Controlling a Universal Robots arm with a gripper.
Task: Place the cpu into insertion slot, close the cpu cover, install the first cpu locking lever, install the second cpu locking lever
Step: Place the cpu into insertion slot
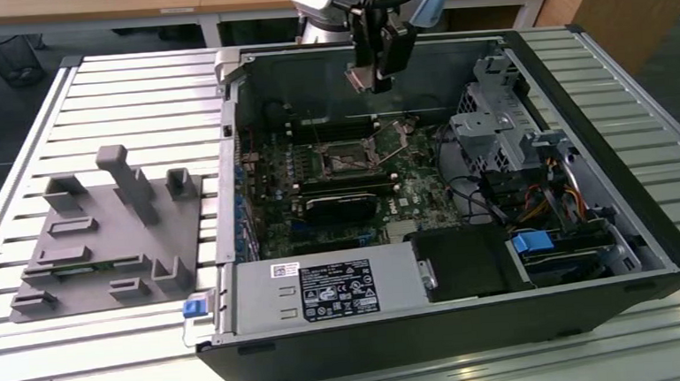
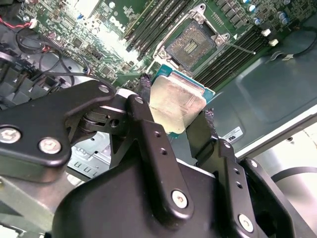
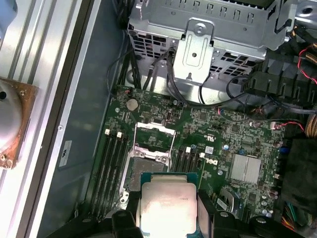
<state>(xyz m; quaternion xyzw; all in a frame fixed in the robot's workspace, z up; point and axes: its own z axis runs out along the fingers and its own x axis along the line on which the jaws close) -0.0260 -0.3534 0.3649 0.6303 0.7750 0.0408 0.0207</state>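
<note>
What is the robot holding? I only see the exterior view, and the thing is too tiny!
Observer: The cpu, gripped by two opposite edges between the jaws of the gripper.
Operator: Is its hole empty?
Observer: Yes. In the second wrist view the insertion slot is uncovered, with nothing in it.
Operator: Which side faces the cameras?
Observer: Its silvery metal top, in both wrist views.

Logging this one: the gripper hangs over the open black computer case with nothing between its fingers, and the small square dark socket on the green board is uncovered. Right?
Not quite. The gripper is shut on the flat square silvery-beige cpu, as the second wrist view shows. It does hang over the open case, and the socket is uncovered.
</note>
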